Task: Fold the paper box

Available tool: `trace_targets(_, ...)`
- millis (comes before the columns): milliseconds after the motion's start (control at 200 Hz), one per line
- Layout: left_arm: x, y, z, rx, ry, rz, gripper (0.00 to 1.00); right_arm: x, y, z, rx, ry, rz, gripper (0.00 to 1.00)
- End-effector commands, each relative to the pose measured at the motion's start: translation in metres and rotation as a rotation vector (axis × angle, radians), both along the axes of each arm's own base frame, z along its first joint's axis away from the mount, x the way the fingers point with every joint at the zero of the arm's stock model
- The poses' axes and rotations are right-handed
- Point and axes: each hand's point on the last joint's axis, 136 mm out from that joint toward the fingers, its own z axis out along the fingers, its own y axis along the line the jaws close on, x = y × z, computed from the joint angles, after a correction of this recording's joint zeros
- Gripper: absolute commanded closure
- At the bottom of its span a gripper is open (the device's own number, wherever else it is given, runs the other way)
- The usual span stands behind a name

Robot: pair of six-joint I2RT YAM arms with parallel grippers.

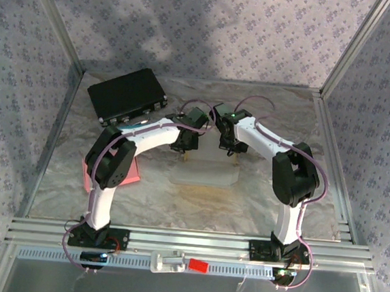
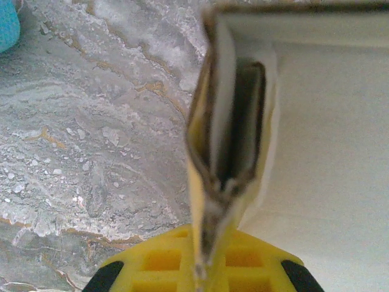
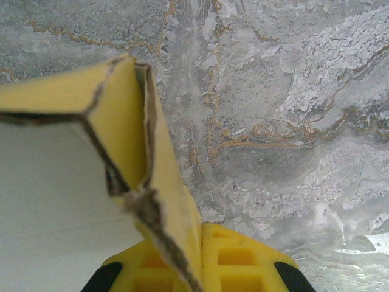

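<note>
paper box (image 2: 328, 152) cream | table (image 2: 91, 121) grey marbled | fingers (image 3: 243, 243) yellow

Top camera: fixed above and behind my bases (image 1: 101, 237), facing down and forward over the whole table (image 1: 197, 201). Wrist cameras: each looks down past its own fingers (image 2: 158, 261), very near the surface. All three views share the box (image 1: 203, 173) and table.

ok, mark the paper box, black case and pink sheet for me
paper box (image 1: 203, 174), top external view, on its flat pale panel.
black case (image 1: 128, 94), top external view, middle of its lid.
pink sheet (image 1: 135, 173), top external view, on its exposed right edge.
</note>
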Motion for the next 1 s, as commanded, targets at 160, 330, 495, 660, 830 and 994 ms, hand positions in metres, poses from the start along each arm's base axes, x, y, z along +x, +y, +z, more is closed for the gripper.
trace_targets(160,-0.002,0.017,-0.003,0.087,0.015,-0.027,0.78,-0.009,-0.018,-0.001,-0.064,0.032,-0.036,1.0)
trace_targets(330,0.005,0.003,0.02,-0.016,-0.017,-0.059,0.67,-0.008,-0.018,0.0,-0.062,0.029,-0.038,1.0)
trace_targets(495,0.007,-0.007,0.028,-0.1,-0.025,-0.098,0.63,-0.008,-0.019,-0.001,-0.059,0.033,-0.04,1.0)
trace_targets(660,0.011,-0.01,0.025,-0.162,-0.022,-0.108,0.64,-0.009,-0.017,-0.001,-0.054,0.033,-0.039,1.0)
trace_targets(830,0.02,-0.014,0.028,-0.204,-0.043,-0.123,0.75,-0.01,-0.018,-0.003,-0.055,0.042,-0.037,1.0)
trace_targets(994,0.019,-0.011,0.016,-0.18,-0.01,-0.12,0.8,-0.008,-0.017,-0.001,-0.051,0.036,-0.037,1.0)
